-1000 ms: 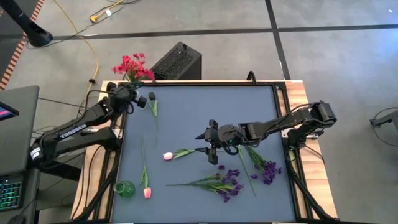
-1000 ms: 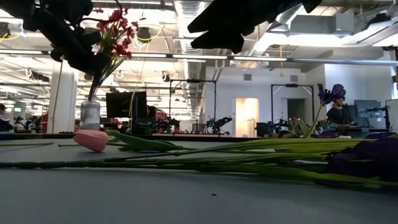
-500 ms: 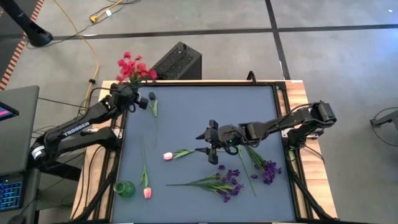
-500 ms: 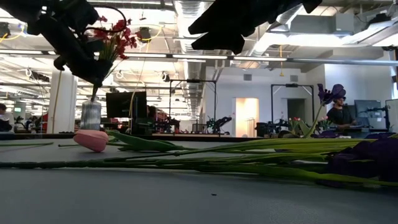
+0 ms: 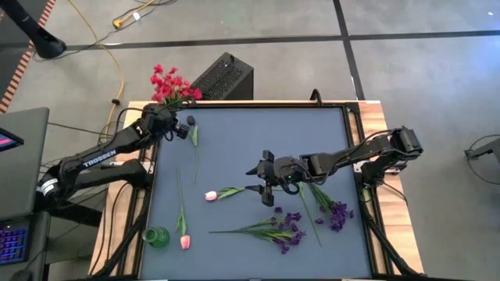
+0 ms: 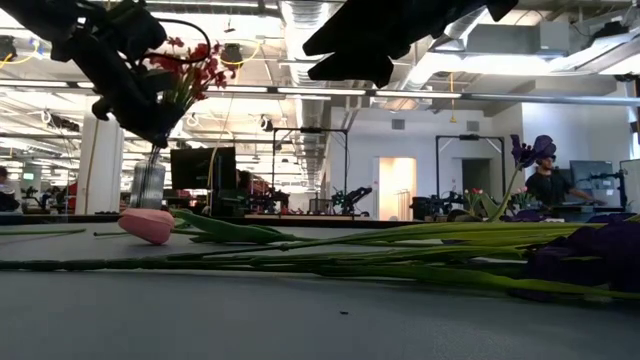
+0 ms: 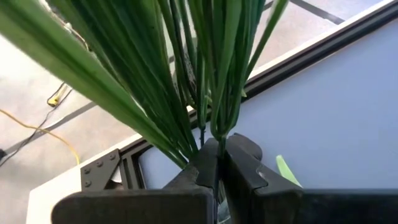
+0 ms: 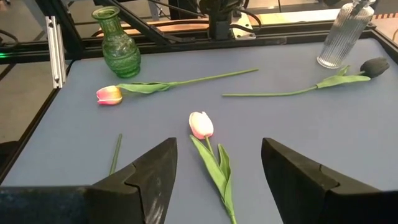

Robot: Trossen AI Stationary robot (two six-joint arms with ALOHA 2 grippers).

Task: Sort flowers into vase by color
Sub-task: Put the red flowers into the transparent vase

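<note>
My left gripper (image 5: 162, 119) is at the table's far left corner, shut on the red blossom spray (image 5: 173, 83). The spray stands up out of the gripper, over the clear ribbed vase (image 6: 147, 185). My right gripper (image 5: 266, 187) hangs open above the middle of the table. A pink tulip (image 8: 201, 124) lies on the mat ahead of its fingers. Another pink tulip (image 5: 185, 240) lies by the green vase (image 5: 156, 236). A dark tulip (image 5: 190, 122) lies near the left gripper. Two purple bunches (image 5: 287, 231) (image 5: 337, 215) lie toward the near right. My left gripper pinches the red spray's bundle of thin green stems (image 7: 210, 127) between its two shut fingers, just below the leaves. The blossoms (image 6: 190, 65) stand above the gripper, leaning. One stem (image 6: 157, 150) runs down from the fingers to the clear vase's mouth.
The green vase stands at the near left corner, and the clear vase (image 8: 344, 31) at the far left. Stems and leaves are strewn over the near half of the mat. A black box (image 5: 223, 76) sits on the floor beyond the far edge.
My left gripper has come down a little, carrying the red spray with it. The blossoms have swung slightly over the clear vase. The right gripper has kept still.
</note>
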